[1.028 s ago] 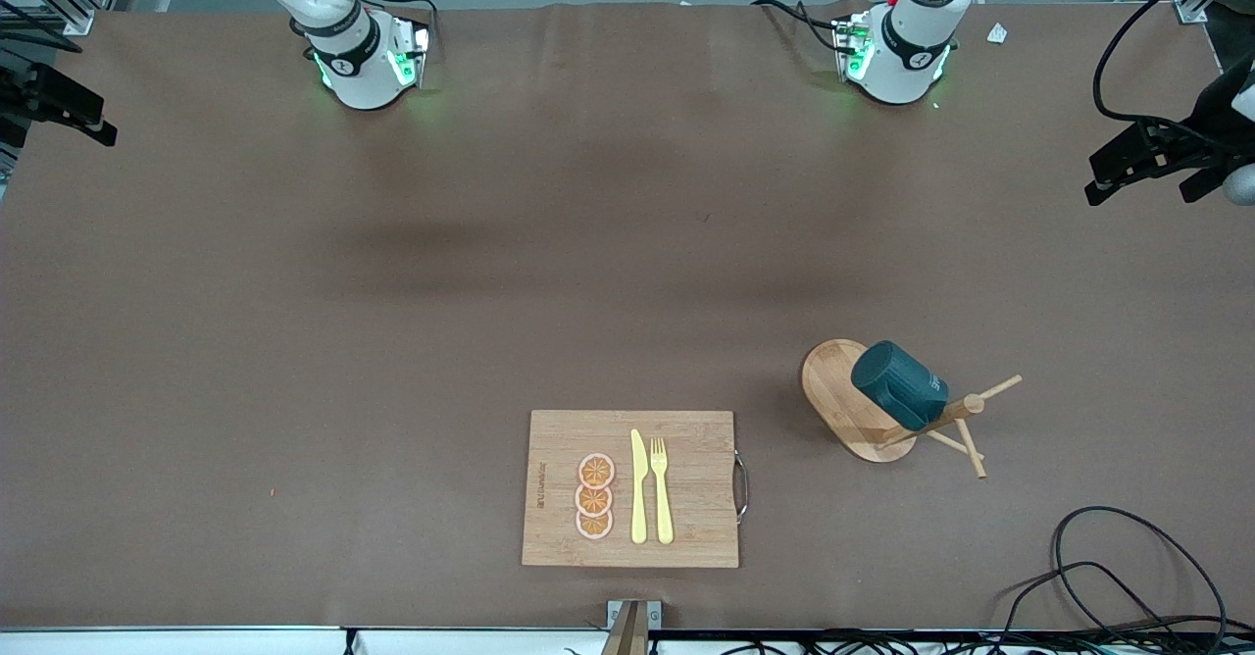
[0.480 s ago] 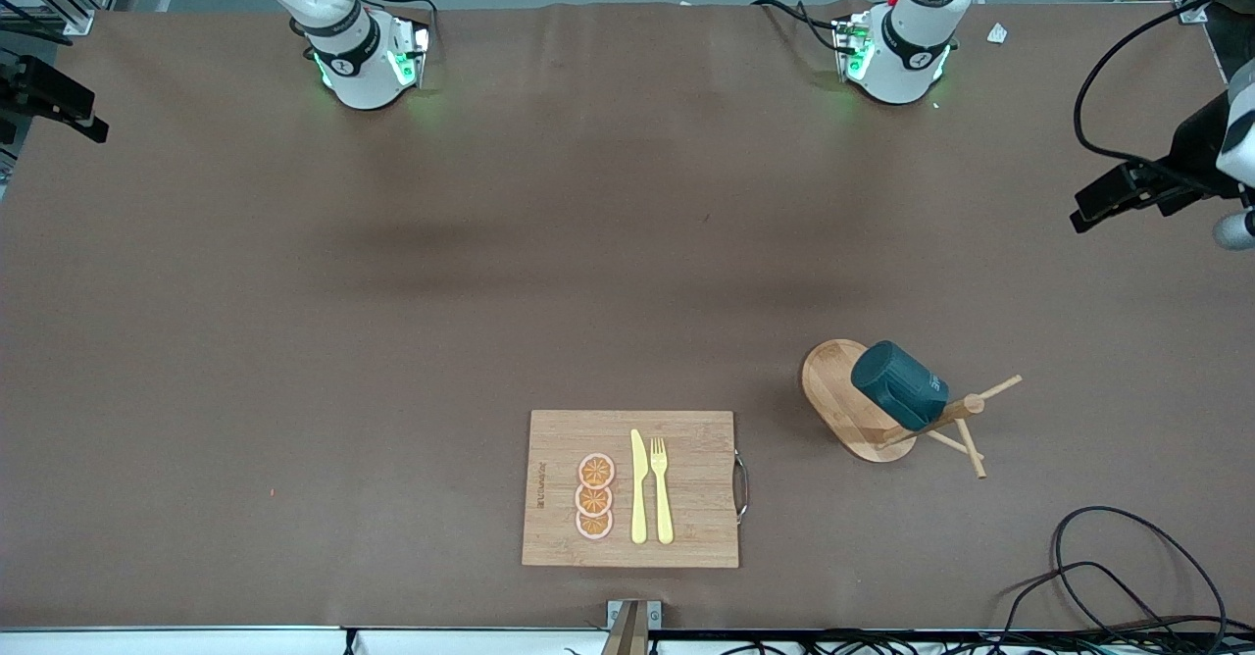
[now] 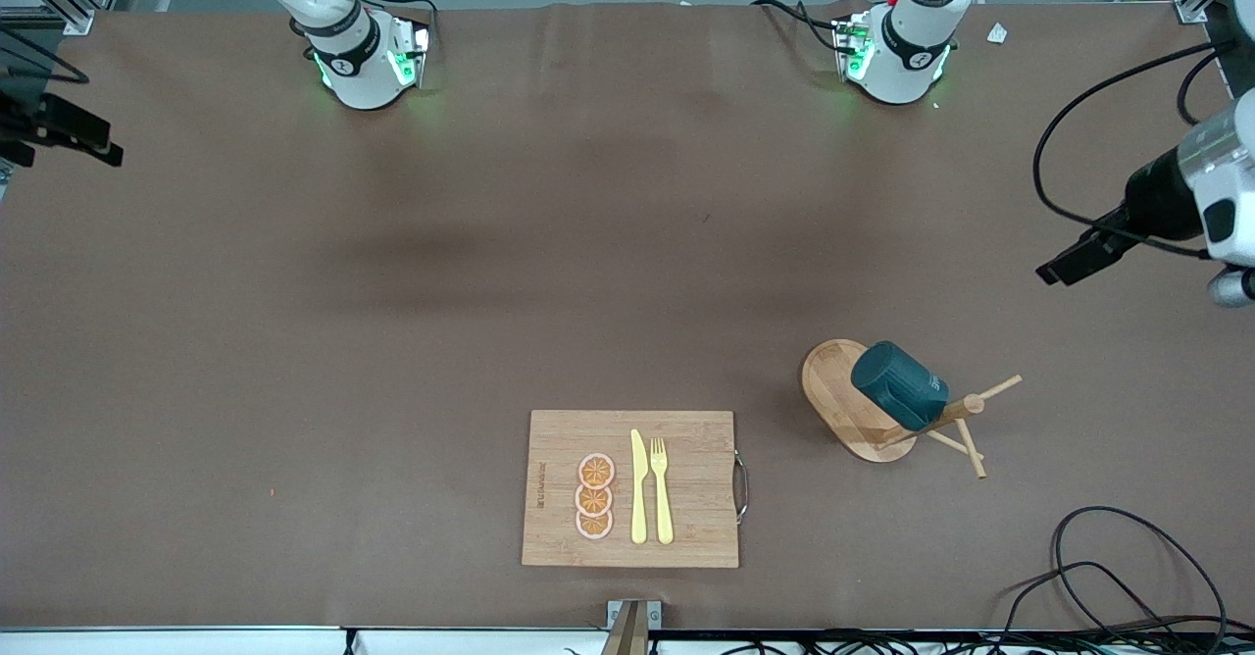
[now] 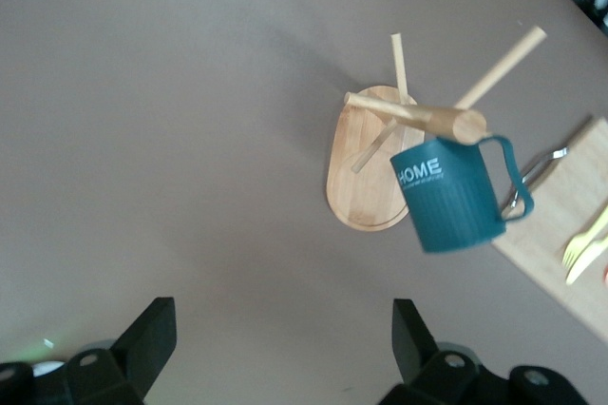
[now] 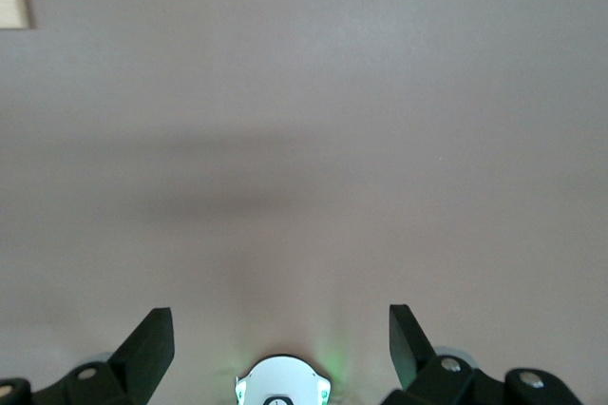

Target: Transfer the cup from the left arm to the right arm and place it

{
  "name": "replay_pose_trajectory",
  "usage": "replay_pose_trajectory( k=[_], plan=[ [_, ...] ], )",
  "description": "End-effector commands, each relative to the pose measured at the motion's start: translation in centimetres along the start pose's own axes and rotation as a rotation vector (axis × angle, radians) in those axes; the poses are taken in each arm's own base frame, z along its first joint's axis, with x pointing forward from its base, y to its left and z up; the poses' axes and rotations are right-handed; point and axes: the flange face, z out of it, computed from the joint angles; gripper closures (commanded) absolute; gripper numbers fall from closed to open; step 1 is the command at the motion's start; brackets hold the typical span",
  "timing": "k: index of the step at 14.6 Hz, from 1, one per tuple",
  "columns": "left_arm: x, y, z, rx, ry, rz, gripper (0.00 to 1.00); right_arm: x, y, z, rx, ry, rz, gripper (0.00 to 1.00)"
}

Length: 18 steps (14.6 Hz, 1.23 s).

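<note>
The dark teal cup [image 3: 897,384] sits with its mouth over a peg of the wooden rack [image 3: 836,392], tilted, at the left arm's end of the table. Its yellow inside is hidden. In the left wrist view the cup [image 4: 448,198] shows white "HOME" lettering, with the rack's oval base [image 4: 364,175] beneath it. My left gripper [image 3: 1064,268] is open and empty in the air beside the rack, apart from the cup; it also shows in the left wrist view [image 4: 282,329]. My right gripper [image 3: 74,135] is open and empty over the table's edge at the right arm's end, and shows in the right wrist view [image 5: 280,338].
A wooden cutting board [image 3: 549,439] near the front edge holds three orange slices [image 3: 594,496], a yellow knife [image 3: 638,488] and a yellow fork [image 3: 662,490]. Black cables [image 3: 1118,567] lie at the front corner of the left arm's end.
My left gripper has come down and inward toward the rack, from the table's edge. My right gripper has shifted slightly. The cup and rack have not moved.
</note>
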Motion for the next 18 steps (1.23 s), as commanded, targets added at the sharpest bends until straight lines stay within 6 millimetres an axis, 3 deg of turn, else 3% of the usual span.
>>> replay_pose_trajectory(
  k=[1, 4, 7, 11, 14, 18],
  plan=[
    [0.6, 1.8, 1.6, -0.062, -0.051, -0.140, 0.00, 4.1, 2.4, 4.7, 0.006, -0.082, 0.025, 0.00],
    [1.7, 3.4, 5.4, -0.064, -0.109, -0.219, 0.00, 4.9, 1.4, 4.4, -0.008, -0.031, 0.002, 0.00],
    [2.8, 5.1, 8.9, -0.084, -0.123, -0.231, 0.00, 5.8, 0.2, 6.2, 0.000, -0.008, 0.053, 0.00],
    [2.3, 7.3, 11.5, -0.112, -0.132, -0.222, 0.00, 6.9, -6.8, 6.9, -0.011, 0.006, 0.246, 0.00],
    [2.9, 7.7, 13.0, -0.113, -0.128, -0.229, 0.00, 6.7, -10.1, 7.0, -0.015, 0.008, 0.343, 0.00],
    [3.5, 8.3, 14.8, -0.135, -0.142, -0.244, 0.00, 6.9, -10.1, 7.2, -0.014, 0.009, 0.360, 0.00]
  ],
)
